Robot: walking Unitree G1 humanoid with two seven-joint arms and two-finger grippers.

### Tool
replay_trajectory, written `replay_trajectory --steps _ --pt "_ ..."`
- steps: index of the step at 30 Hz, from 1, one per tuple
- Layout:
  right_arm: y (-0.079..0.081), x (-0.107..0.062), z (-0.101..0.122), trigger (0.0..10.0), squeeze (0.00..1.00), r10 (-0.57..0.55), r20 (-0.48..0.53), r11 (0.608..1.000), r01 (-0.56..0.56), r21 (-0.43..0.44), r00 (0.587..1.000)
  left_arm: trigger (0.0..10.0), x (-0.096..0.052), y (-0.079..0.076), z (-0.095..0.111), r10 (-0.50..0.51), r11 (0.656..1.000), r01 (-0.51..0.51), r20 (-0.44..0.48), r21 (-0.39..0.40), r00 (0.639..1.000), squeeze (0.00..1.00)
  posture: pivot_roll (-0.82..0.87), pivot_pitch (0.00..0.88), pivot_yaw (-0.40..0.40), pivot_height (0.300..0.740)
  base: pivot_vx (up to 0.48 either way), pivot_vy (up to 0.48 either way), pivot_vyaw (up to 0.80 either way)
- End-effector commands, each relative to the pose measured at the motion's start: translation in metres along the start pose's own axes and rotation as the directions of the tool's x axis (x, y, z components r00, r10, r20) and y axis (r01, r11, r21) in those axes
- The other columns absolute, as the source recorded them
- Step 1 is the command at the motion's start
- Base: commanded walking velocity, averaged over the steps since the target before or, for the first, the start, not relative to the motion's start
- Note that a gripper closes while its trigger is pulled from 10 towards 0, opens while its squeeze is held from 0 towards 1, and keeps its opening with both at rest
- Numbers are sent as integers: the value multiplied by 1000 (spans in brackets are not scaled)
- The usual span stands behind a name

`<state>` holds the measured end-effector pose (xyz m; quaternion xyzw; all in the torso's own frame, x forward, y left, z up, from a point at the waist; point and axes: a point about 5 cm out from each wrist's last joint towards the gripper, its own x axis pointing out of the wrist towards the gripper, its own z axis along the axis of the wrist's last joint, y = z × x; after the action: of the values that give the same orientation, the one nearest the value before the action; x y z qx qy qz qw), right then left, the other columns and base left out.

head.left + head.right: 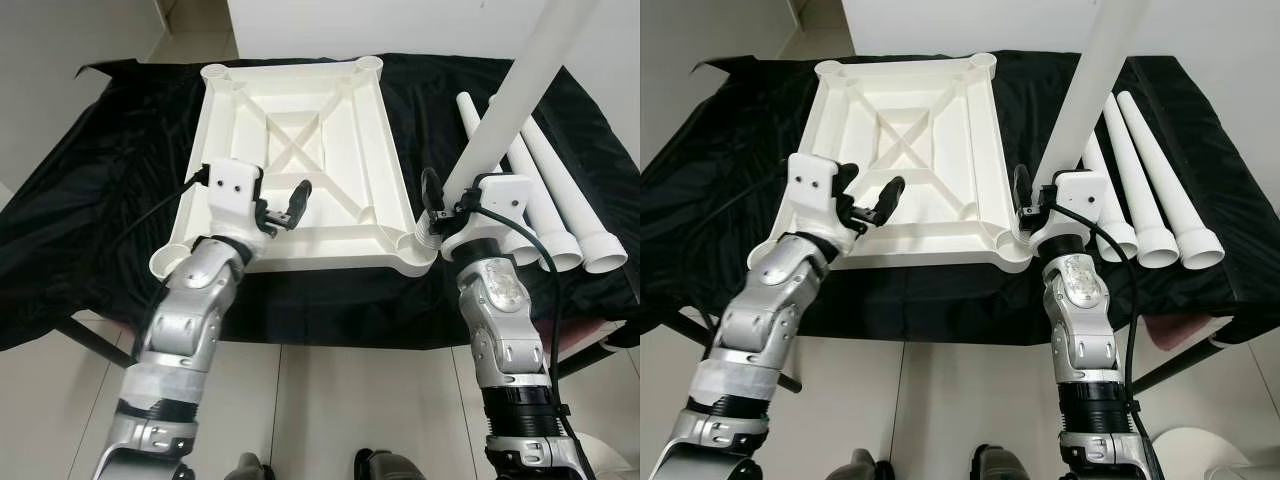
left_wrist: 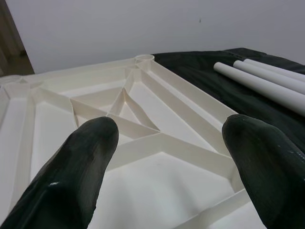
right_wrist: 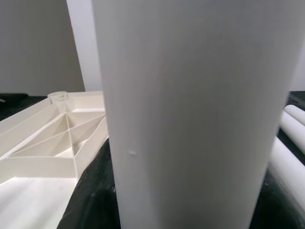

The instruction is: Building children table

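A white plastic tabletop (image 1: 392,150) lies upside down on the black cloth, its ribs and corner sockets facing up. My right gripper (image 1: 441,207) is shut on a long white table leg (image 1: 525,75) that stands nearly upright. The leg's lower end is at the near right corner socket (image 1: 424,246). In the right wrist view the leg (image 3: 190,114) is very close. My left gripper (image 1: 284,208) hovers open over the tabletop's near edge, holding nothing. Its two fingers (image 2: 71,176) spread wide above the ribs (image 2: 138,119).
Three spare white legs (image 1: 1145,180) lie side by side on the black cloth (image 1: 100,220) to the right of the tabletop. The cloth-covered table ends just in front of my arms, with pale tiled floor (image 1: 330,400) below. White walls stand behind.
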<state>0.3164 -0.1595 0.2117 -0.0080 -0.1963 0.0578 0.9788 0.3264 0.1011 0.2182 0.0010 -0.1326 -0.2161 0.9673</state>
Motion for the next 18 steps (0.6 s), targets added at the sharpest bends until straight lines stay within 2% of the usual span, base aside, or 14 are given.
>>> replay_trajectory --steps 1,4,11,18 --pt "-1 1 3 10000 0 3 20 1000 -3 -1 1000 10000 -1 3 -2 34 999 -34 -7 11 999 0 -80 45 48 740 0 0 0" --pt "-1 1 1 10000 0 -3 16 1000 3 -6 1000 10000 0 2 -1 28 999 -28 3 23 1000 0 -80 45 48 740 0 0 0" --pt "6 4 -1 10000 0 -14 7 1000 14 -6 1000 10000 -5 8 -2 66 998 -66 2 -10 998 0 -74 52 41 740 0 0 0" --pt "11 -2 -3 10000 0 10 4 1000 -10 -30 1000 10000 -20 20 -3 171 985 -170 1 -22 985 0 -76 84 45 740 0 0 0"
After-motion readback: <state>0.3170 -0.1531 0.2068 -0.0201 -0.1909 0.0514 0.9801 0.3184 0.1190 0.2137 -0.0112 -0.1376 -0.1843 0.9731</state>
